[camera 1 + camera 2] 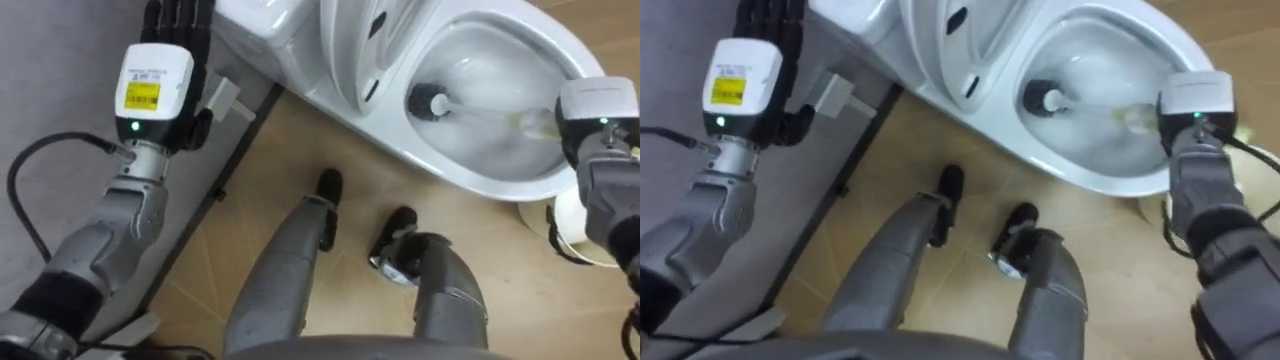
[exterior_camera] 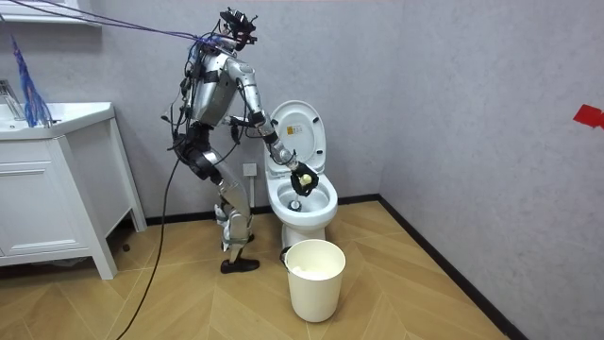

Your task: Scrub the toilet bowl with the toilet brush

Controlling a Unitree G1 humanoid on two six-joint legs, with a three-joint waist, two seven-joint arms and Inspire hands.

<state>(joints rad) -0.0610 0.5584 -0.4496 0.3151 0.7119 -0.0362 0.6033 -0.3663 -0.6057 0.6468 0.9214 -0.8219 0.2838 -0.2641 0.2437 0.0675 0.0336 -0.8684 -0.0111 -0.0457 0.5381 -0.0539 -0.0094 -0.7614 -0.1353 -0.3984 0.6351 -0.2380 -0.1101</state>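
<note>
The white toilet (image 1: pixel 500 172) stands with its lid (image 1: pixel 365 50) raised. A toilet brush with a dark head (image 1: pixel 430 101) reaches down into the bowl, its pale handle (image 1: pixel 510 121) running right to my right hand (image 1: pixel 597 105). That hand is curled round the yellowish grip, which also shows in the room view (image 2: pixel 304 178). My left hand (image 1: pixel 178 30) is held up at the upper left, by the grey wall and left of the cistern, with straight fingers and nothing in it. I stand at the room view's left of the toilet (image 2: pixel 302 203), leaning toward it.
A white bucket (image 2: pixel 314 279) stands on the wooden floor in front of the toilet; its rim (image 1: pixel 572 228) shows beside my right arm. A white vanity cabinet (image 2: pixel 57 189) sits at the room view's left. A small wall fitting (image 1: pixel 225 98) is near my left hand.
</note>
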